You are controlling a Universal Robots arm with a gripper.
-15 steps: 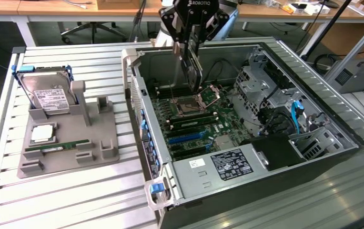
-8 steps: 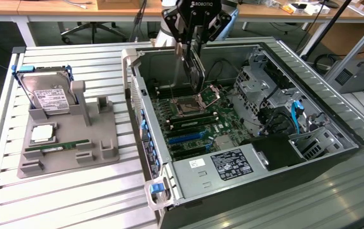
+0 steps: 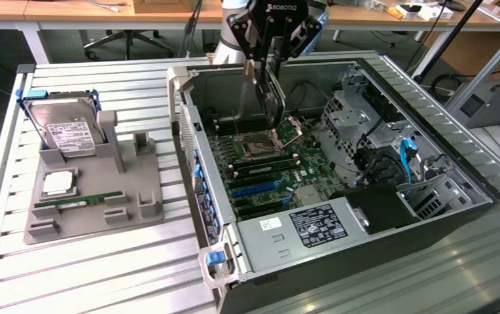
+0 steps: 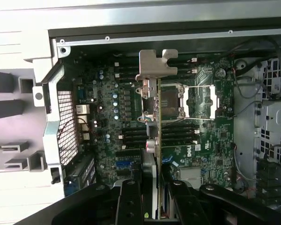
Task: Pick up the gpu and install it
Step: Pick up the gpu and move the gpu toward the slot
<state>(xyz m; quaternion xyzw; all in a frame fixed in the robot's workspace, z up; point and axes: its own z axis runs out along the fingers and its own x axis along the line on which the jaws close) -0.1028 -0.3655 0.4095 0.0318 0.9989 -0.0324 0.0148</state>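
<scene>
Above the open computer case (image 3: 180, 111), your gripper (image 3: 266, 55) is clamped on the upper edge of the gpu (image 3: 272, 101), which hangs on edge over the motherboard (image 3: 272, 176), not yet seated. If it goes down tilted or off its slot, I judge its edge could scrape the open processor socket (image 3: 254, 145), or its metal bracket (image 4: 154, 63) could catch the case wall. You have one gpu, one gripper and one case, and on the grey stand (image 3: 137, 190) one hard drive (image 3: 62, 131), one memory stick (image 3: 80, 199) and one small silver chip (image 3: 58, 183).

Bright room light washes the slatted table (image 3: 101, 275) pale, while the computer case (image 3: 407, 255) interior lies dim and shadowed.
</scene>
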